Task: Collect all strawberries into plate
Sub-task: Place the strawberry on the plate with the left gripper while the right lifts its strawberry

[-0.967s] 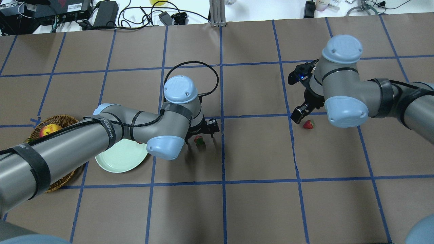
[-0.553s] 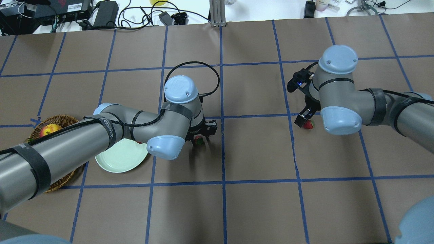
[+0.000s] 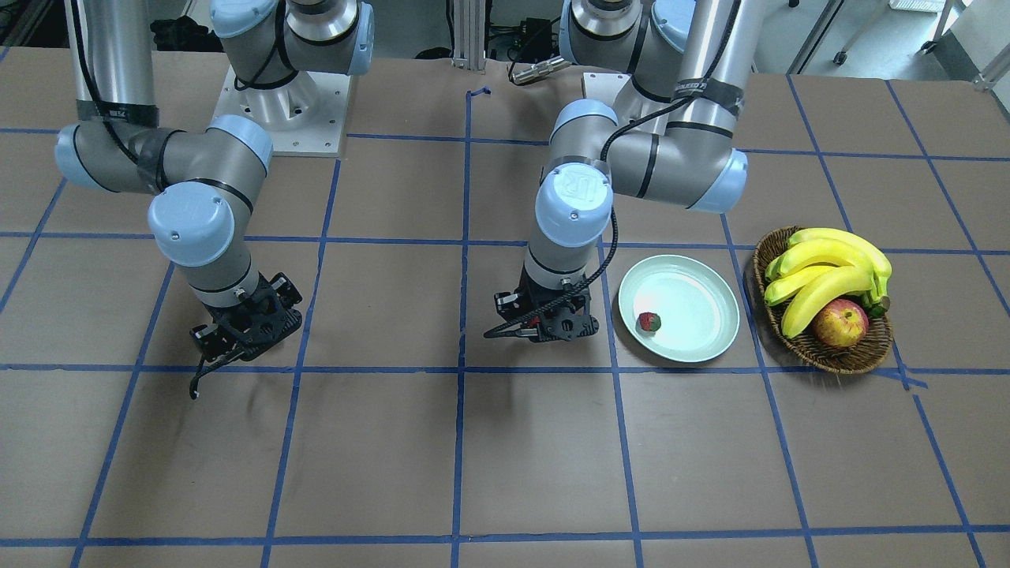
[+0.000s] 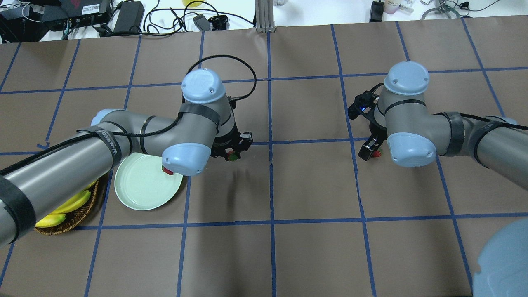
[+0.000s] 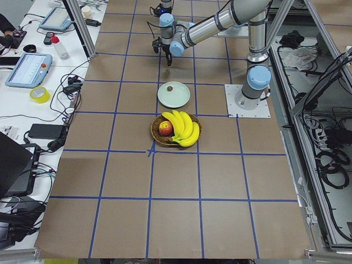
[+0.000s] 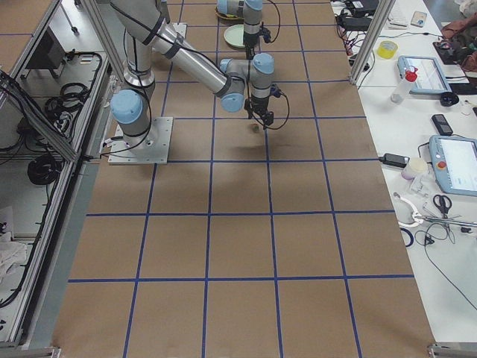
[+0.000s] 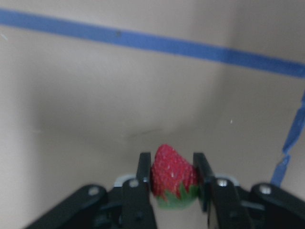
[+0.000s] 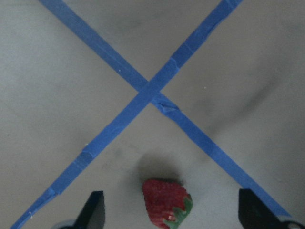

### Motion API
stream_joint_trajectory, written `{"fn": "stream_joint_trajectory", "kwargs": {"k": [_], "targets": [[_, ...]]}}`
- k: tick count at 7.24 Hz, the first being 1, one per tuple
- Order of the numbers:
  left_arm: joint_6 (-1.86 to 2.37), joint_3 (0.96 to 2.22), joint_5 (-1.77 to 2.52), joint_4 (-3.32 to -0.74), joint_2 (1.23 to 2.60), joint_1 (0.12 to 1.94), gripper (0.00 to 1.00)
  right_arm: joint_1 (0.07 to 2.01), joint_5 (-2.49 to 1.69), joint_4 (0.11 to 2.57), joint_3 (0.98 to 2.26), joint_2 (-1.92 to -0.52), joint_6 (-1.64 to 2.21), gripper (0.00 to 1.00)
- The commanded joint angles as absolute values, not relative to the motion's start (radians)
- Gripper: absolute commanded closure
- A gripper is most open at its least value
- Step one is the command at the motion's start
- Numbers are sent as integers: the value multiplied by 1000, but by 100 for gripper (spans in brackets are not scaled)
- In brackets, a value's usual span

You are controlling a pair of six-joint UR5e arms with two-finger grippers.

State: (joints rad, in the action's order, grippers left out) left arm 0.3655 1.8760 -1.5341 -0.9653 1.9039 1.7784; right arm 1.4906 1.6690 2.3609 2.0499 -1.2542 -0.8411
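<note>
Strawberry (image 7: pixel 172 175) now clamped, raised in left hand (image 7: pixel 172 162)

The left arm (image 4: pixel 74 165) reaches forward over the bench (image 4: pixel 313 181), bent at the elbow, with the wrist turned so that the left claw (image 7: pixel 172 164) points down. Its two fingers (image 7: pixel 144 176) press on opposite sides of a strawberry (image 7: pixel 171 180), pinching it between them. The right arm (image 4: pixel 495 140) comes in from the other side, its wrist also turned down. The right claw (image 4: pixel 370 149) hangs low over the bench with its fingers (image 8: pixel 95 212) spread wide apart.
</note>
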Motion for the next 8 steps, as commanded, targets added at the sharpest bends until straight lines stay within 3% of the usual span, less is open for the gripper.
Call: {"fn": "stream_joint_trajectory", "kwargs": {"k": [1, 2, 3, 5, 6, 7, 8], "targets": [[112, 1856, -1540, -1138, 1829, 1633, 100, 1489, 1695, 2356, 2068, -1253, -839, 9], [-34, 1921, -1546, -1138, 1789, 1536, 100, 1489, 1695, 2356, 2068, -1253, -838, 29], [-148, 1984, -1558, -1137, 1757, 1438, 100, 1489, 1694, 2356, 2068, -1253, -836, 58], [-250, 2083, -1551, -1128, 1746, 1285, 100, 1489, 1681, 2356, 2057, -1255, -835, 100], [-242, 2094, -1551, -1126, 1741, 1284, 100, 1489, 1680, 2356, 2053, -1255, -831, 100], [-236, 2092, -1548, -1124, 1743, 1284, 28, 1489, 1677, 2356, 2036, -1256, -828, 100], [-229, 2089, -1552, -1127, 1741, 1284, 0, 1489, 1680, 2352, 2017, -1264, -828, 100]]}}
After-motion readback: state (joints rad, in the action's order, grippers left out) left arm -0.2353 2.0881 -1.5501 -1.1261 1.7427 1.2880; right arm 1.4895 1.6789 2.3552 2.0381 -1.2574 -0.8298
